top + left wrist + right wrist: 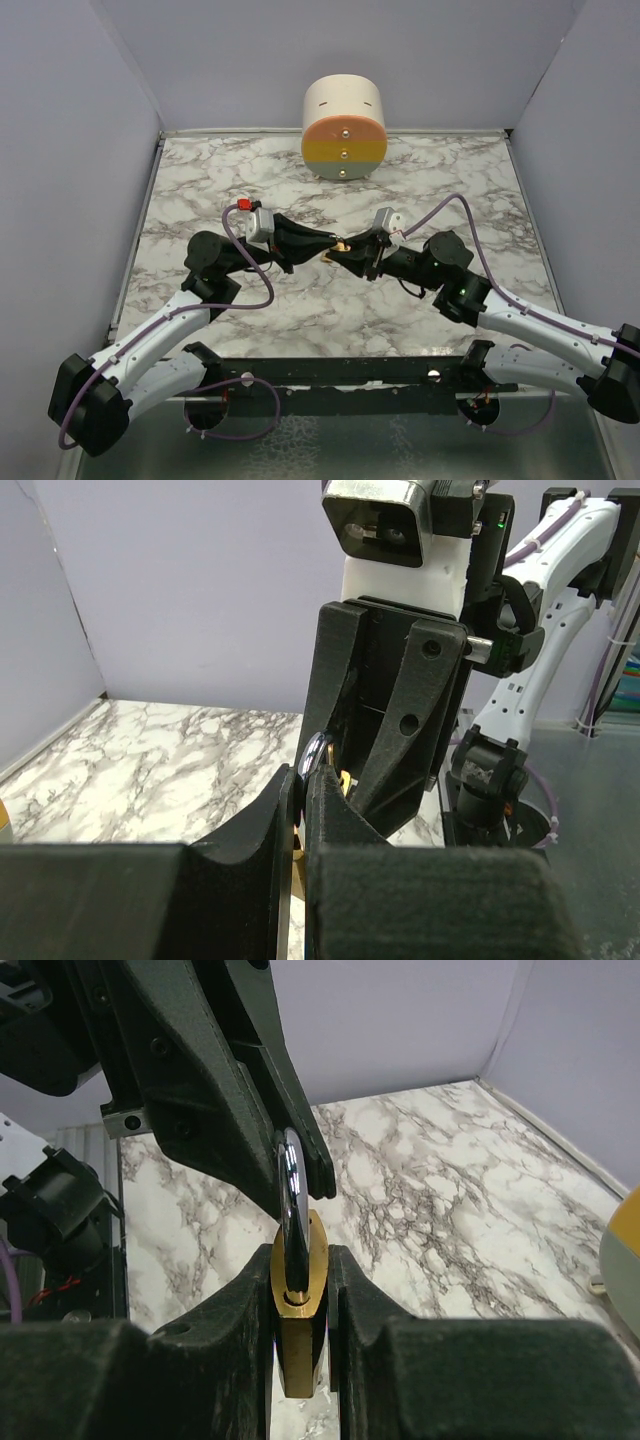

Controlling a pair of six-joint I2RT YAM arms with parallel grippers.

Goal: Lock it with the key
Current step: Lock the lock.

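Note:
A brass padlock [300, 1350] hangs above the middle of the marble table [450, 170], held between both arms. My right gripper [300, 1260] is shut on its brass body, one finger against each flat side. The silver shackle [292, 1210] rises from the body into my left gripper [303, 780], which is shut on it. In the left wrist view the shackle [315, 752] shows as a bright curve at my fingertips, with a sliver of brass [345, 780] behind. From above, the two grippers meet tip to tip at the padlock [341, 245]. The key is out of view.
A cream cylinder [343, 127] with an orange, yellow and cream striped face stands at the back centre. Pale walls close the table on the left, right and back. The black base rail [340, 375] runs along the near edge.

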